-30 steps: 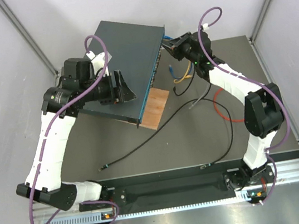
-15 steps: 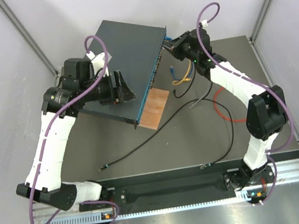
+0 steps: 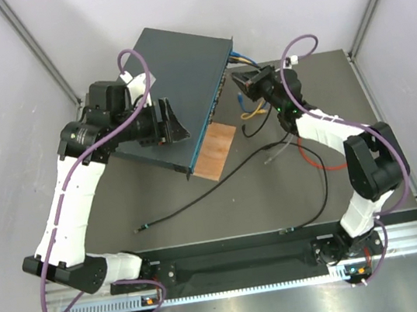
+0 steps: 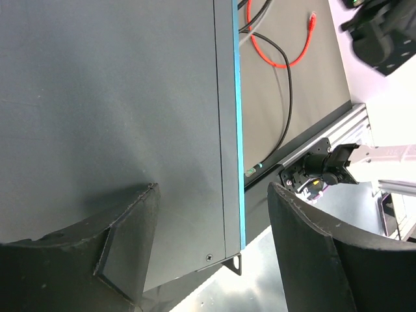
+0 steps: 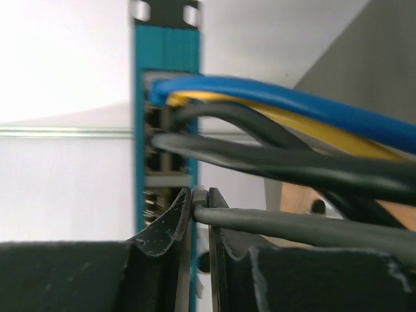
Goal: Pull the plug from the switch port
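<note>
The switch is aslant well above the far left of the tabletop, its teal-edged socket face turned to the right. Nearest, a black cable lies loose on the tabletop, and a red cable curls at the right. Farther in, a brown board lies at the switch's near corner. The left tool is spread wide over the near part of the switch, both fingers over the dark top face; I cannot tell whether they touch it. At the far end of the socket face, the right tool is pressed almost together, pinching the plug of a grey cable right at the sockets, beside dark cables, a yellow cable and a blue cable. I cannot tell whether the plug is seated.
</note>
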{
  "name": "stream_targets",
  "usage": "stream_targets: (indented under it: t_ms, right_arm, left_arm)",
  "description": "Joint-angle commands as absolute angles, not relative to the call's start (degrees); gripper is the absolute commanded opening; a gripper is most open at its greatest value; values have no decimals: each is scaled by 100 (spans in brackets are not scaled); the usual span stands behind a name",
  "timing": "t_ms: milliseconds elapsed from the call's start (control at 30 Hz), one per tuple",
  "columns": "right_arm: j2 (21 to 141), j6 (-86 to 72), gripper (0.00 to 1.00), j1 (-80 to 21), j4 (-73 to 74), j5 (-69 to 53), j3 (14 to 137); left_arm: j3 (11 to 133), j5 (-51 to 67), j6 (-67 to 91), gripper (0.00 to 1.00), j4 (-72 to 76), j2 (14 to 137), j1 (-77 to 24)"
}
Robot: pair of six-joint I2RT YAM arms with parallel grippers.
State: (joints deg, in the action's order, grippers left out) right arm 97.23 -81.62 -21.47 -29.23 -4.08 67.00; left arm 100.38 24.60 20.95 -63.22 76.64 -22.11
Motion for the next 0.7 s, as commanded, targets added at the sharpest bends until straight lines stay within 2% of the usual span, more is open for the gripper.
stream_targets:
  t_ms: [0,233,333,467,567,667]
  right_arm:
    - [9677,-8588,0,-2153,-3780,-712,6539]
    - [8527,-7393,0,-2101,-2112,-624,6433]
    - [8157,-6971,0,-2039,-654,-844,6890]
    - [7841,-6610,0,-2048,841,-1713,7356]
    - [7209,-6741,0,-2022,835,-2241,7076]
    - [6584,-6461,0,-1680,1791,-1847,7294]
  left_arm:
    - [10142,2461,2092,72,-6258,7471,-2197]
    - [10195,2417,2100,72,-6162,7445,-2189]
    - [10169,2399,2153,72,-6082,7409,-2189]
    - [10142,2373,2250,72,-5802,7365,-2189]
    - [10125,2329,2303,72,-5687,7365,-2197]
    - [10064,2320,2373,73,-5608,7330,-2188]
